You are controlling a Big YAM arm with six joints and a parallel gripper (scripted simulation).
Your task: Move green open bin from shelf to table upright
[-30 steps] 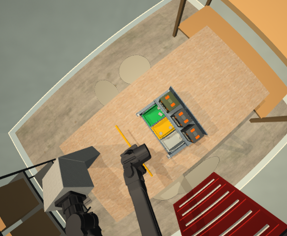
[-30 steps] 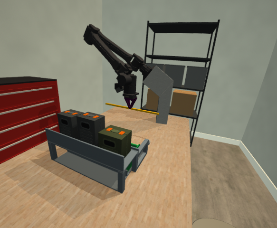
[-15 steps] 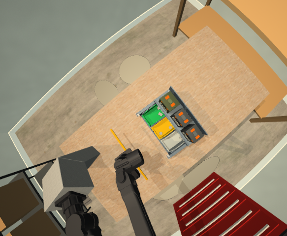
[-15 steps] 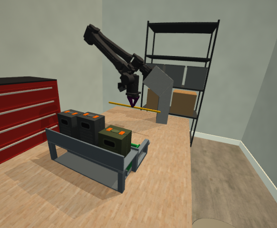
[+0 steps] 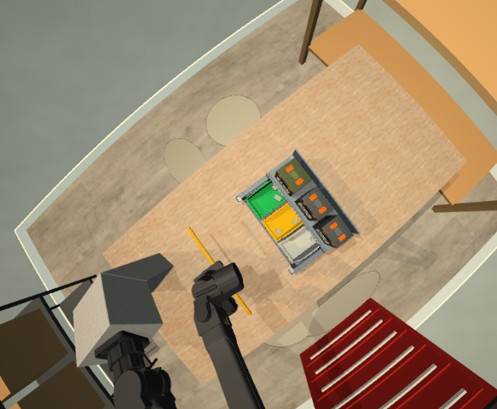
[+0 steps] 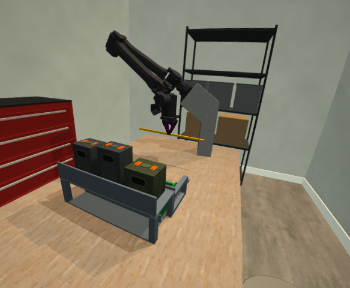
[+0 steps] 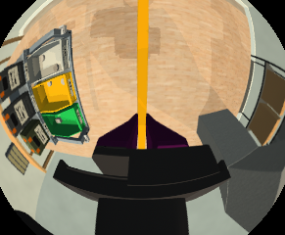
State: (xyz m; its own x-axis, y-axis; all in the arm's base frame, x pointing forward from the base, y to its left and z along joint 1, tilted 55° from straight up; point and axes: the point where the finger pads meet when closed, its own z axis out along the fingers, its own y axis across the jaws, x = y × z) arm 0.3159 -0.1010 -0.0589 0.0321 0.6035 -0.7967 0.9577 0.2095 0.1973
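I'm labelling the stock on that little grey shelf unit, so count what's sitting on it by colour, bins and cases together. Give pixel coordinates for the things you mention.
Green bin (image 5: 263, 201) (image 7: 66, 125): 1
Yellow bin (image 5: 279, 223) (image 7: 49, 100): 1
Whitish bin (image 5: 298, 247) (image 7: 38, 68): 1
Dark grey cases: 2
Olive case (image 5: 300, 181) (image 6: 150, 182): 1
Total: 6

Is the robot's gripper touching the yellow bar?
Touching. In the wrist view, the gripper's fingertips close right on the yellow bar, one each side.
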